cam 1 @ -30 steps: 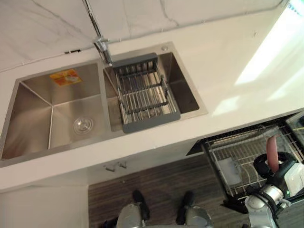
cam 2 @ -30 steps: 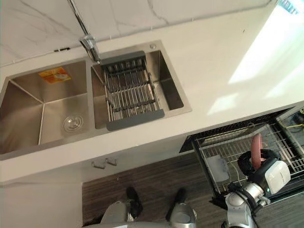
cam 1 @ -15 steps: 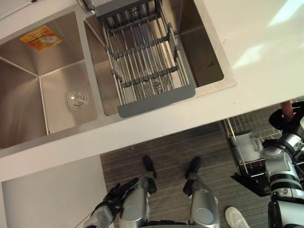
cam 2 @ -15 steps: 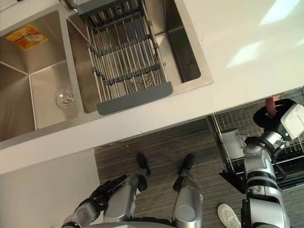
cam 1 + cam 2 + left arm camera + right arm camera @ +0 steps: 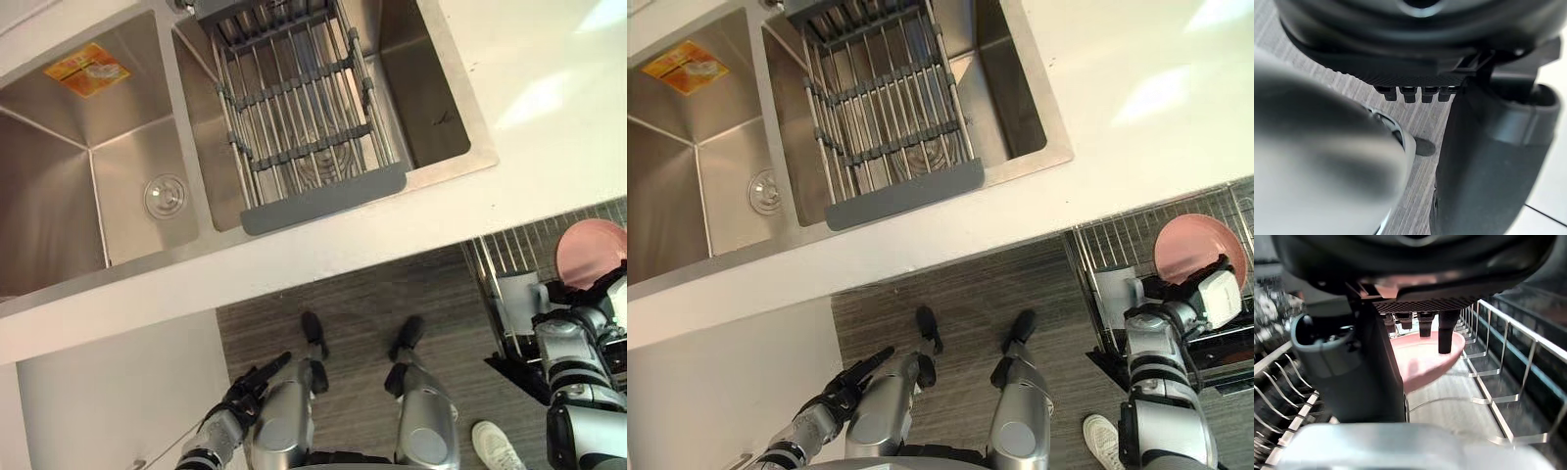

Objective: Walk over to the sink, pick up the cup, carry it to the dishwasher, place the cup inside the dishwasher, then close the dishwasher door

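Pink plate (image 5: 1198,247), looks shallow and round, over dishwasher rack (image 5: 1508,357), above wires, contact w/ rack unclear. Right hand (image 5: 1352,367) opening to let it go: thumb one side, fingers (image 5: 1446,335) over it. White item (image 5: 516,294) in rack just beside. Left hand (image 5: 250,387) low by floor, fingers straight, holding nothing. Sink (image 5: 98,127) well apart, drain rack (image 5: 299,108) across its right basin.

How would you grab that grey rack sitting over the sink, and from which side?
I'd grip the rack by its flat grey end bar, the one nearest the counter's front edge, coming down from above on that side. The bar is broad and solid; the rods are thin and gappy.
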Tool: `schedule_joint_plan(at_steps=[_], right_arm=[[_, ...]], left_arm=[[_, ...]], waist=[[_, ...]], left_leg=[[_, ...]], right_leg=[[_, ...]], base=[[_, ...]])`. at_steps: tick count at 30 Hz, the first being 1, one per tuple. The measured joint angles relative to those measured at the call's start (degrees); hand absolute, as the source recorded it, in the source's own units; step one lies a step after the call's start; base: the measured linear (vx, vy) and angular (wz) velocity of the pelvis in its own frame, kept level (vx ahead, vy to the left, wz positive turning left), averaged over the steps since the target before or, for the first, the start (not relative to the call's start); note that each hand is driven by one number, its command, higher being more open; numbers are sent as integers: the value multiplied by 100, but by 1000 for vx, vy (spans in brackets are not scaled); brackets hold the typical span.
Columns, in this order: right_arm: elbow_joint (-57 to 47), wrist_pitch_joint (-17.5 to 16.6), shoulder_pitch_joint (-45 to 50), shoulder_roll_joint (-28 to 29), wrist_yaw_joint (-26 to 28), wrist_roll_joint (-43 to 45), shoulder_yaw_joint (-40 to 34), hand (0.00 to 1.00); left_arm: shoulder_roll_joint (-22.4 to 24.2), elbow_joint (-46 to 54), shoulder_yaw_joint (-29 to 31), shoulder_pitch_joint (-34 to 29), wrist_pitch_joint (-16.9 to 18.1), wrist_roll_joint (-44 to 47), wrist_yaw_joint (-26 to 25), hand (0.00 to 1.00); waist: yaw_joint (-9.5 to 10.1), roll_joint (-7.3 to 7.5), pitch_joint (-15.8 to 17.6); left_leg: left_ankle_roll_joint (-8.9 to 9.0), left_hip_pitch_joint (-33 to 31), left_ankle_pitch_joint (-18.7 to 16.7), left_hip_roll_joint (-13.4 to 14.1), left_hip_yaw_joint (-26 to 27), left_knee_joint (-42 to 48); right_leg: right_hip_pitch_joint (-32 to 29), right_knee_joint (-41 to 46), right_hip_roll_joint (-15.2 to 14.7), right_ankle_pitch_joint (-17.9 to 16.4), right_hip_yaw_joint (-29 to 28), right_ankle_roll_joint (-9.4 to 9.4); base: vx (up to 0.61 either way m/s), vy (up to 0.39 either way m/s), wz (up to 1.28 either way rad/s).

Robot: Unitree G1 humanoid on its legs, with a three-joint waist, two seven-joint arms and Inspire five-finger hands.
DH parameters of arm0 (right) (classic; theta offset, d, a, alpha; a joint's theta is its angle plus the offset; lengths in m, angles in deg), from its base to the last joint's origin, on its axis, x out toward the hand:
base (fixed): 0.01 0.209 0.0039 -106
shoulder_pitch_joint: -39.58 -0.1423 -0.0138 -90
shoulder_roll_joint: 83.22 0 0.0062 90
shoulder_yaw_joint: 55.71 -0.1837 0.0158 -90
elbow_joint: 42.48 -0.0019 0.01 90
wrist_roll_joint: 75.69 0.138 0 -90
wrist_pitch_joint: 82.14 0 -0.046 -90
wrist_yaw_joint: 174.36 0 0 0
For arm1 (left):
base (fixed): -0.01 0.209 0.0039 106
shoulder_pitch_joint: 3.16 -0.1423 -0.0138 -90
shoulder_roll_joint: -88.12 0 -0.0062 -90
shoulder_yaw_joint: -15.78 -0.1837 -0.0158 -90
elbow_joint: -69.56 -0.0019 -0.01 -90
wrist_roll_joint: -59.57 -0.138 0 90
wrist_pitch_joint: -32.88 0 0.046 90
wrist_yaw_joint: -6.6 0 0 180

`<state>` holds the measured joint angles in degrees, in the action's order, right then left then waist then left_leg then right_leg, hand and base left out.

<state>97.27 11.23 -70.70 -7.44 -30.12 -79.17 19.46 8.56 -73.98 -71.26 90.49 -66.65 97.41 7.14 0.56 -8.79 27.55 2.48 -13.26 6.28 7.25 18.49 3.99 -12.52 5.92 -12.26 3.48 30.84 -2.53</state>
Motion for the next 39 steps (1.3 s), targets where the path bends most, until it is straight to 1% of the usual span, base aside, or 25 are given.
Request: schedule_joint_plan(at_steps=[1, 2, 3, 4, 5, 6, 8, 10, 11, 13, 15, 17, 18, 20, 22, 24, 25, 26, 28, 30, 31, 33, 34, 36, 39], right_arm=[[-187, -165, 119, 101, 4, 196, -68, 100], [-739, -575, 447, 382, 62, 629, -234, 100], [-1044, -689, 612, 527, 104, 731, -325, 100], [-1448, -872, 830, 718, 147, 873, -403, 100], [-2176, -1194, 1182, 1049, 316, 1137, -519, 100], [-2465, -1301, 1307, 1153, 371, 1217, -560, 100], [-3568, -1670, 1727, 1510, 578, 1542, -854, 100], [-4448, -2078, 2043, 1723, 761, 1968, -1188, 100], [-4631, -2180, 2088, 1761, 780, 2059, -1309, 100], [-5086, -2511, 2158, 1838, 749, 2262, -1948, 100], [-5140, -2652, 2267, 1838, 648, 2308, -2482, 100], [-5097, -2677, 2467, 1862, 590, 2657, -2918, 100], [-4934, -2711, 2575, 1900, 621, 3030, -3132, 100], [-4414, -2787, 2690, 1993, 789, 3771, -3437, 100], [-3359, -2778, 2788, 2207, 1121, 4888, -3698, 100], [-2632, -2759, 2800, 2399, 1433, 5843, -3810, 100], [-2203, -2704, 2801, 2617, 1677, 6456, -3844, 100], [-2016, -2649, 2836, 2820, 1793, 6745, -3825, 100], [-1856, -2586, 2951, 3278, 1953, 7005, -3460, 100], [-1760, -2525, 3024, 3471, 2080, 7066, -2887, 100], [-1723, -2397, 3002, 3479, 2238, 7084, -2442, 100], [-1732, -2447, 3080, 3476, 2482, 7054, -2034, 100], [-1734, -2402, 3128, 3460, 2667, 7066, -1760, 100], [-1731, -2358, 3165, 3385, 2847, 7092, -1422, 100], [-1645, -2174, 3164, 3207, 3166, 7159, -1153, 100]], left_arm=[[3, 12, 2, 0, 5, -54, 2, 100], [4, 60, 37, -14, 2, -103, 6, 100], [11, 74, 83, -21, 1, -127, 9, 100], [12, 96, 146, -41, 8, -178, 10, 100], [10, 142, 306, -103, 24, -207, 9, 100], [11, 143, 358, -124, 31, -207, 10, 100], [15, 140, 529, -187, 50, -319, 8, 100], [21, 135, 711, -285, 61, -462, -2, 100], [23, 134, 747, -323, 59, -522, -4, 100], [28, 92, 856, -405, 54, -675, -67, 100], [13, 26, 950, -491, 30, -709, -134, 100], [37, -63, 1077, -542, -7, -706, -228, 100], [36, -70, 1100, -627, -18, -700, -282, 100], [62, -73, 1128, -733, -11, -670, -316, 100], [94, -77, 1191, -893, -8, -570, -346, 100], [143, -94, 1246, -961, 6, -571, -388, 100], [185, -174, 1248, -981, 50, -573, -396, 100], [230, -260, 1247, -982, 80, -574, -396, 100], [345, -372, 1242, -1020, 123, -579, -397, 100], [403, -430, 1225, -1046, 189, -579, -397, 100], [405, -453, 1219, -1031, 212, -577, -391, 100], [402, -438, 1196, -1028, 248, -571, -379, 100], [393, -437, 1171, -1038, 284, -572, -376, 100], [368, -437, 1063, -1059, 339, -577, -376, 100], [334, -423, 1002, -1064, 376, -582, -347, 100]], waist=[[-7, 8, 2], [-20, 51, 8], [-27, 61, 7], [-47, 119, 12], [-105, 181, -6], [-132, 214, -20], [-166, 328, -89], [-275, 465, -205], [-301, 509, -270], [-321, 668, -474], [-342, 757, -690], [-405, 806, -842], [-474, 824, -932], [-476, 834, -1050], [-477, 809, -1246], [-474, 769, -1325], [-471, 716, -1381], [-469, 661, -1418], [-466, 530, -1510], [-465, 459, -1558], [-438, 451, -1566], [-335, 469, -1581], [-295, 454, -1620], [-297, 477, -1632], [-292, 478, -1634]], left_leg=[[-1, 24, -1, 6, 4, -2], [-4, 112, -4, 6, 40, -54], [-24, 143, -19, 6, 63, -73], [-39, 184, -40, 16, 97, -88], [-65, 290, -160, 29, 147, -94], [-65, 324, -174, 27, 165, -98], [-64, 501, -206, 23, 265, -171], [-53, 687, -246, 39, 297, -211], [-59, 728, -253, 49, 324, -216], [-40, 945, -333, 111, 469, -199], [-19, 1058, -360, 154, 573, -139], [-7, 1170, -396, 191, 710, -66], [-18, 1242, -431, 221, 917, 3], [-21, 1380, -476, 267, 1100, 81], [9, 1496, -537, 348, 1286, 140], [58, 1583, -572, 401, 1380, 135], [74, 1613, -583, 417, 1380, 124], [83, 1642, -599, 418, 1384, 107], [74, 1696, -616, 407, 1459, 61], [74, 1738, -615, 387, 1526, 15], [77, 1737, -610, 377, 1529, 9], [90, 1729, -577, 354, 1514, -8], [92, 1731, -547, 330, 1493, -42], [116, 1737, -460, 285, 1445, -135], [94, 1734, -345, 209, 1224, -265]], right_leg=[[13, 16, -15, -7, -12, -2], [21, 76, -43, -25, -55, -10], [26, 112, -52, -42, -63, -14], [44, 148, -60, -52, -76, -17], [90, 208, -57, -72, -121, -32], [108, 218, -64, -74, -136, -37], [193, 225, -63, -79, -220, -70], [365, 222, -59, -116, -228, -118], [396, 221, -58, -126, -236, -113], [572, 204, 0, -177, -317, -100], [694, 184, 34, -232, -335, -118], [849, 180, 41, -314, -285, -141], [958, 176, 42, -364, -239, -147], [1129, 149, 62, -419, -234, -157], [1312, 97, 129, -482, -185, -150], [1387, 112, 159, -549, -148, -144], [1445, 112, 168, -569, -114, -147], [1473, 113, 170, -576, -102, -153], [1501, 128, 150, -568, -75, -156], [1555, 134, 113, -558, -23, -172], [1580, 133, 87, -557, 28, -174], [1589, 124, 53, -558, 81, -178], [1599, 111, 42, -554, 103, -181], [1617, 70, 36, -512, 165, -243], [1759, -89, 45, -447, 376, -257]], base=[[-39, 41, -11], [-17, 32, -10], [-17, 39, -11], [7, 9, -11], [8, 14, -12], [26, 13, -18], [33, 20, -18], [67, 5, -8], [99, -5, -11], [110, -15, -21], [152, -21, -10], [116, -8, 8], [88, 9, 8], [78, 4, 0], [4, -11, 2], [-17, -27, 7], [-32, -23, 6], [-37, -12, 5], [-33, 14, 4], [-27, 33, 18], [-38, 39, 25], [-55, 36, 18], [-52, 28, 11], [-31, 9, 14], [-7, -2, 34]])
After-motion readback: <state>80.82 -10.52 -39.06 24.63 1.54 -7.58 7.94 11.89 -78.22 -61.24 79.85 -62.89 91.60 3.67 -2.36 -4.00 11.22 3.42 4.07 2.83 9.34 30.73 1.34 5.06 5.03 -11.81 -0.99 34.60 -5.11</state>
